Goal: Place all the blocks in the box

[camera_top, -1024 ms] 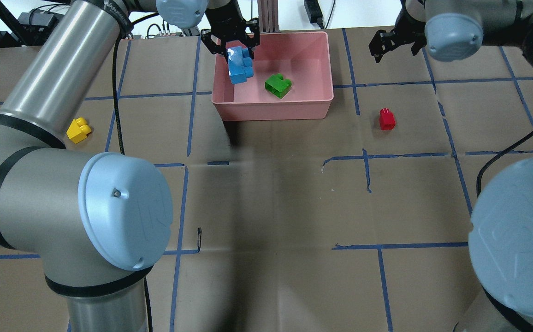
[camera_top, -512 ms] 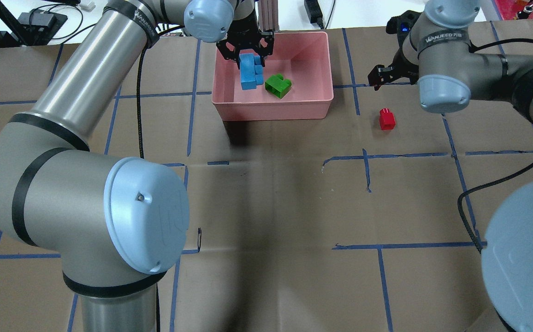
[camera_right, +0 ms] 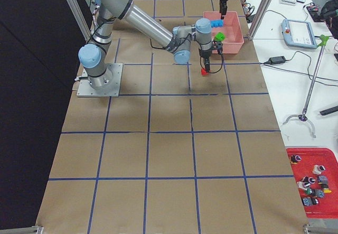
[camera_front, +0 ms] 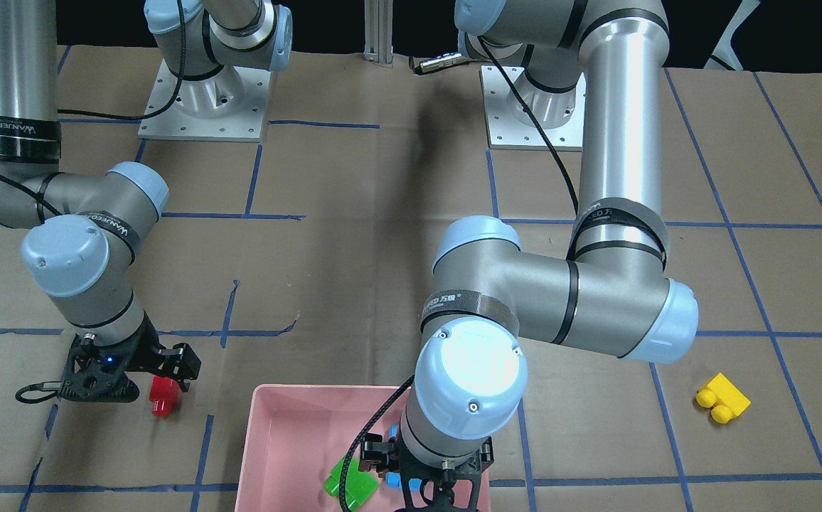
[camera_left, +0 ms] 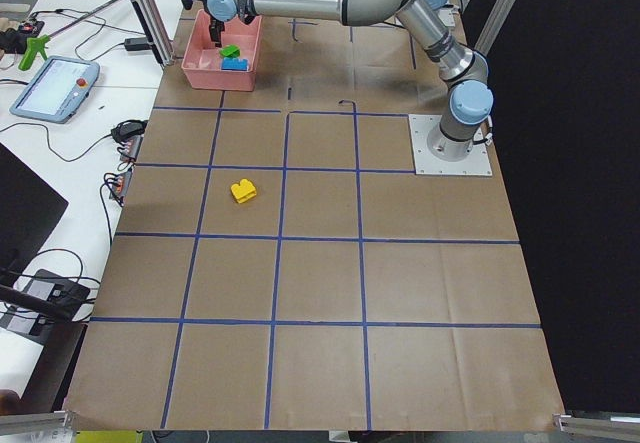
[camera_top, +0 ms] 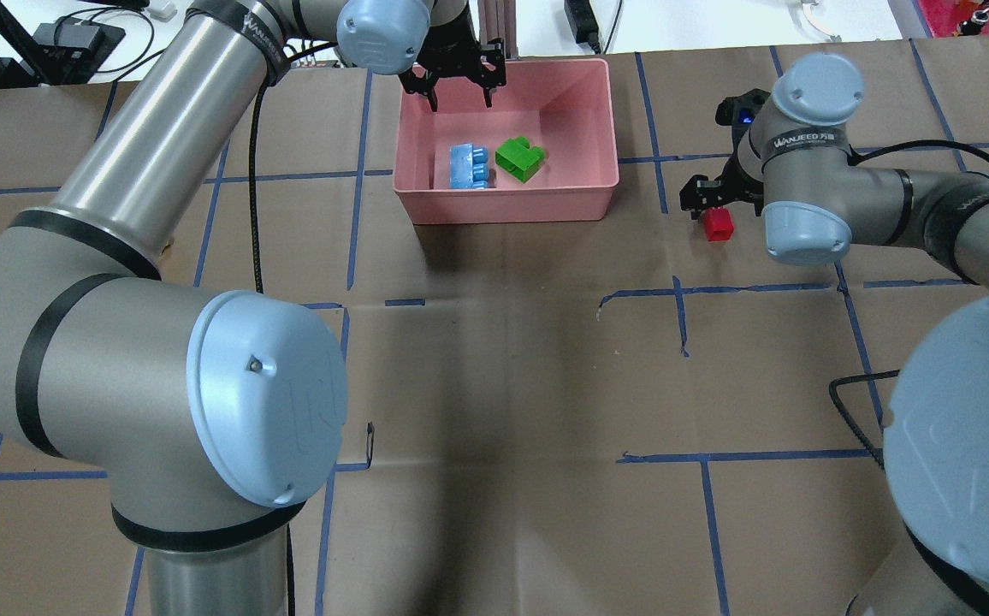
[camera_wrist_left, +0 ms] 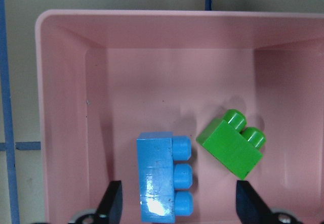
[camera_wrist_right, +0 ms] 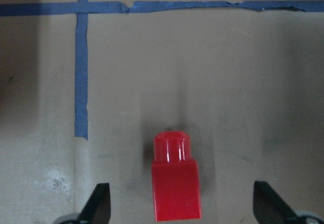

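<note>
The pink box [camera_top: 503,205] stands at the table's far middle. The light blue block [camera_top: 465,166] and the green block [camera_top: 518,159] lie in it side by side, also seen in the left wrist view, blue [camera_wrist_left: 158,178] and green [camera_wrist_left: 230,145]. My left gripper [camera_top: 453,85] is open and empty above the box's far left corner. The red block [camera_top: 719,224] stands on the table right of the box. My right gripper [camera_wrist_right: 183,206] is open, low, one finger on each side of the red block [camera_wrist_right: 174,188]. The yellow block [camera_front: 722,399] lies far out on my left.
The table is brown cardboard with a grid of blue tape [camera_top: 683,325]. An aluminium post [camera_top: 494,26] stands just behind the box. My left arm's elbow [camera_top: 263,393] hides the yellow block in the overhead view.
My left gripper has opened; the blue block has dropped into the box next to the green one. My right gripper has moved down to the red block.
</note>
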Robot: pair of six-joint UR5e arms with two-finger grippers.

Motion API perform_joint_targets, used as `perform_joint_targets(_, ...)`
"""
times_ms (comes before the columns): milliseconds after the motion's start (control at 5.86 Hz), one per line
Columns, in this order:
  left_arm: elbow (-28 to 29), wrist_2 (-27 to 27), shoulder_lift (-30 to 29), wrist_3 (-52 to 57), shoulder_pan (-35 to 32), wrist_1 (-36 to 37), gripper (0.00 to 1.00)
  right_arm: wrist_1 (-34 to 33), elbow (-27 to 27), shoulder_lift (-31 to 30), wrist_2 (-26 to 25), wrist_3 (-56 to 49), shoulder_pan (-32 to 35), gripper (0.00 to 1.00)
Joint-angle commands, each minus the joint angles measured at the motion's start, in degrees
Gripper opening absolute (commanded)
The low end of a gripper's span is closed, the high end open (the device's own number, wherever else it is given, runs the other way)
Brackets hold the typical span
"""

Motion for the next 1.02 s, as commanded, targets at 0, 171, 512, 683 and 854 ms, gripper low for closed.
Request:
perform_joint_targets(0, 0.20, -0.19, 1.82, 0.15, 3.03, -0.36, 0.99, -0.19, 0.33, 1.03, -0.02, -0.07, -0.17, 1.00)
perform_joint_targets(171, -0.75, -0.19, 4.62, 2.33, 7.67, -1.23, 0.99, -0.11, 0.16, 1.12, -0.02, -0.07, -0.08, 1.00)
perform_joint_targets(512, -1.38, 0.08, 7.19, 13.48, 18.90, -6.48, 0.99, -0.11, -0.20, 1.82, -0.02, -0.33, -0.08, 0.95)
perform_joint_targets(683, -3.03, -0.18, 7.63, 16.91, 25.32, -6.78, 0.99, -0.11, -0.02, 1.74, -0.02, 0.02, -0.08, 0.75)
perform_joint_targets(854, -3.83, -0.45, 7.46, 23.12, 30.69, -6.61, 0.99, -0.02, 0.15, 1.83, -0.02, 0.11, -0.08, 0.54)
